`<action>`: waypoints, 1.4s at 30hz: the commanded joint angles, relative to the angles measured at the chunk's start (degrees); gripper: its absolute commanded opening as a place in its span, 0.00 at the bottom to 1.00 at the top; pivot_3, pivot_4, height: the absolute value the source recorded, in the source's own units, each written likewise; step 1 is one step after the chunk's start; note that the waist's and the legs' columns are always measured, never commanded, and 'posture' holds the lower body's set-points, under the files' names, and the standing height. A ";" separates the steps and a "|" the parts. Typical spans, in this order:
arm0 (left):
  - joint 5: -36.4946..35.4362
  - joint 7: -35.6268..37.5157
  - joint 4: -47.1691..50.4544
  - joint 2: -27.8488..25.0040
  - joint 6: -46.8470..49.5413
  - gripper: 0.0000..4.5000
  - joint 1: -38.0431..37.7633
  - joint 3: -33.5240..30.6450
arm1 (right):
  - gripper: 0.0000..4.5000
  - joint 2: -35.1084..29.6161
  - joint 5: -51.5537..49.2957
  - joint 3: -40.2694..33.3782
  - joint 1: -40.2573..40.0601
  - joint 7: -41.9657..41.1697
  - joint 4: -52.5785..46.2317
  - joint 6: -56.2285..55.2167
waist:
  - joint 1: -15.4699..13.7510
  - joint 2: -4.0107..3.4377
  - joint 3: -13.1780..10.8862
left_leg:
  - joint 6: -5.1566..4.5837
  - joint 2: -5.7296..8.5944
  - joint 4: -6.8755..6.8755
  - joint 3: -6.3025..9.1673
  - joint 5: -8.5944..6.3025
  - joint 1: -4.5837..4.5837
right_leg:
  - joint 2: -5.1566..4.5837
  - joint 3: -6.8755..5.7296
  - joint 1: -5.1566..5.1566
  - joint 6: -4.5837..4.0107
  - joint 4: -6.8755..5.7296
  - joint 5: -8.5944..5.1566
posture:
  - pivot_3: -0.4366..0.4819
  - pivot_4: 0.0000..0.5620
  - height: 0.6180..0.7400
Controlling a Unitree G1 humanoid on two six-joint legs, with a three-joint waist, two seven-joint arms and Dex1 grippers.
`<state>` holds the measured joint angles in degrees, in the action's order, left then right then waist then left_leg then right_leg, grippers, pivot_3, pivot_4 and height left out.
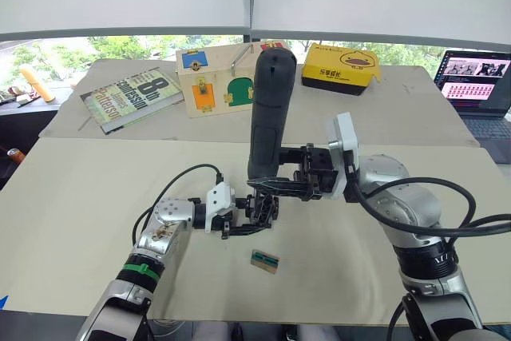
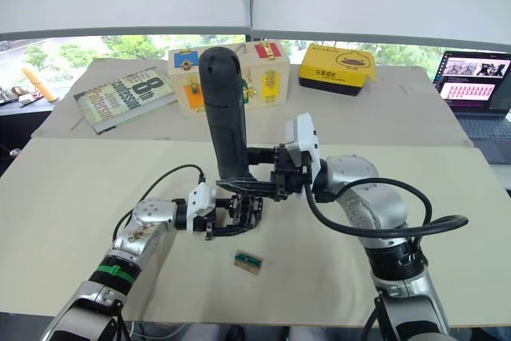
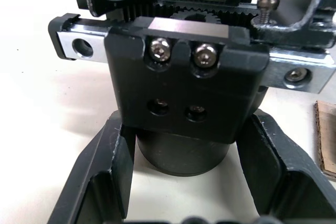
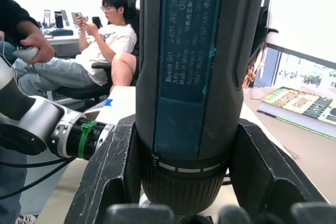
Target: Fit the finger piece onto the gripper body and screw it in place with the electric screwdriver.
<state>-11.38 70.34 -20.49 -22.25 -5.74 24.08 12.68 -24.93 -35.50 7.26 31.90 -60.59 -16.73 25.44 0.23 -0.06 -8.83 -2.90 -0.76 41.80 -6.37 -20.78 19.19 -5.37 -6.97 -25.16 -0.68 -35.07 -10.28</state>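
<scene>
Left wrist view puts the gripper body [image 3: 181, 90] right between my left gripper [image 3: 184, 177]'s black fingers, which clamp its round base; it sits a little above the bench [image 1: 96, 221], near the middle and toward the front edge. My right gripper [image 4: 184, 182] is closed around the electric screwdriver [image 1: 267, 113], held upright with its bit end down over the body. In my judgement I am driving a screw, so I should keep the tool plumb, press lightly and hold the body steady against the twist. The body is matte black plastic with a toothed rack, bright steel rail ends and two shiny socket-head screws above two dark holes. The screwdriver's handle is a thick, smooth, dark cylinder. I cannot make out the finger piece separately.
</scene>
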 commanded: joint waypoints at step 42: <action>2.06 -1.47 0.42 -0.59 3.54 0.50 -1.54 1.32 | 0.43 1.27 -2.70 -0.91 3.42 -1.68 -0.77 -2.48 | 0.04 0.05 0.34 | -0.02 -0.03 0.00 0.07 0.00 -0.01 | -0.14 0.00 -0.02 -0.05 0.01 0.02 | 0.48 0.27 1.00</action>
<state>-10.87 69.23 -18.99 -22.37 -3.52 23.59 12.66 -24.02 -35.19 8.77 33.20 -61.26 -15.26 24.85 0.27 -0.01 -8.49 -2.93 -0.79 41.79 -6.29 -20.79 19.22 -5.50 -6.98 -25.22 -0.73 -35.06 -10.26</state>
